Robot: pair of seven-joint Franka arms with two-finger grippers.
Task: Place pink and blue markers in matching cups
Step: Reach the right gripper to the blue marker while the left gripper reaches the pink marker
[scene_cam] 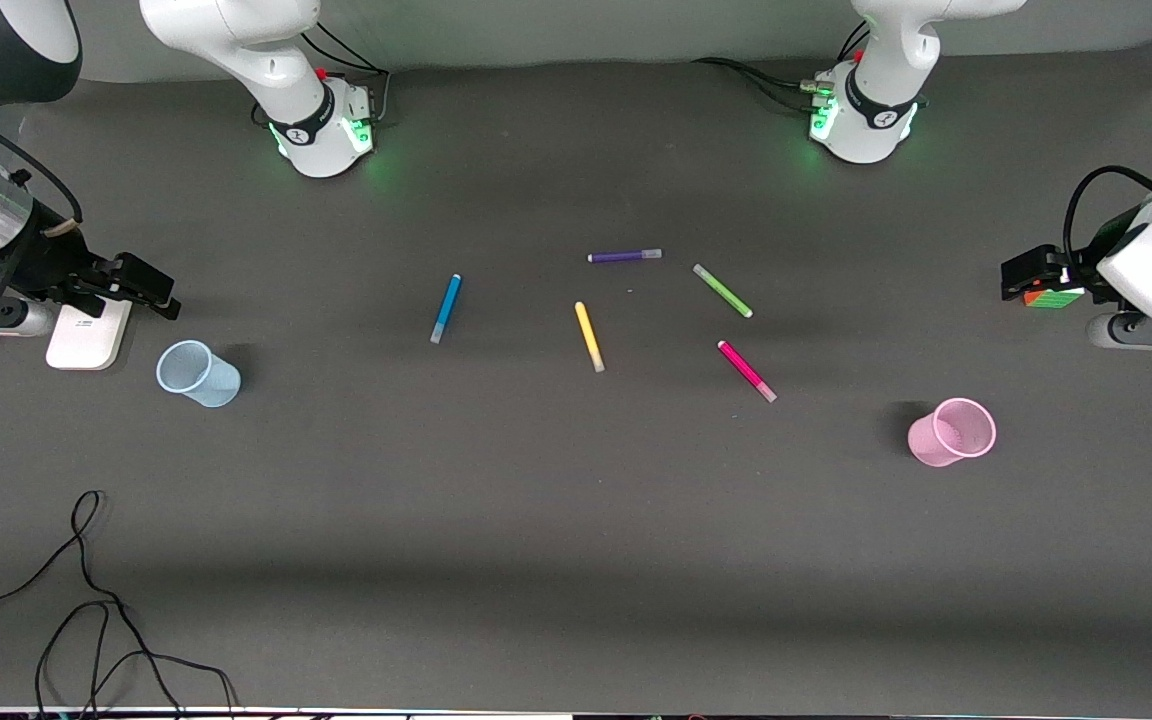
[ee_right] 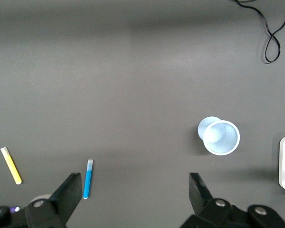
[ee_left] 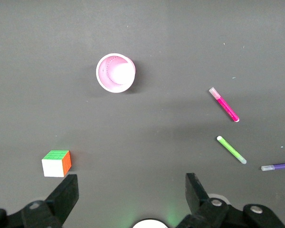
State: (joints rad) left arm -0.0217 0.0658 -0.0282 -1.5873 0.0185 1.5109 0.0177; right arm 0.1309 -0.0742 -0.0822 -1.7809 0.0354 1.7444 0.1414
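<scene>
Dark grey matting covers the table (scene_cam: pixel 576 520), and five markers lie loose near its middle. Taking the yellow marker (scene_cam: pixel 589 337) as the centre of a clock seen from the front camera, the blue marker (scene_cam: pixel 446 308) lies at about nine o'clock and the pink marker (scene_cam: pixel 747 371) at about four; the purple marker (scene_cam: pixel 625 256) sits near one o'clock and the green marker (scene_cam: pixel 722 290) at two. Both cups stand upright and empty: the blue cup (scene_cam: pixel 198 374) toward the right arm's end, the pink cup (scene_cam: pixel 951 432) toward the left arm's end, each well apart from its marker.

Nothing is picked up yet. The right gripper (ee_right: pixel 135 190) hangs above the table near a white block (scene_cam: pixel 88 335), fingers spread wide and empty. The left gripper (ee_left: pixel 132 192) hangs over a colour cube (ee_left: pixel 56 163), fingers likewise wide apart.

I'd judge the first reach is the step in hand. Each arm does best taking the marker on its own side, turning the wrist so the fingers close across the barrel at mid-length. The pink marker lies close to the green one, so come straight down on it. Then tip it upright before lowering it in, since a light cup could topple if bumped.
</scene>
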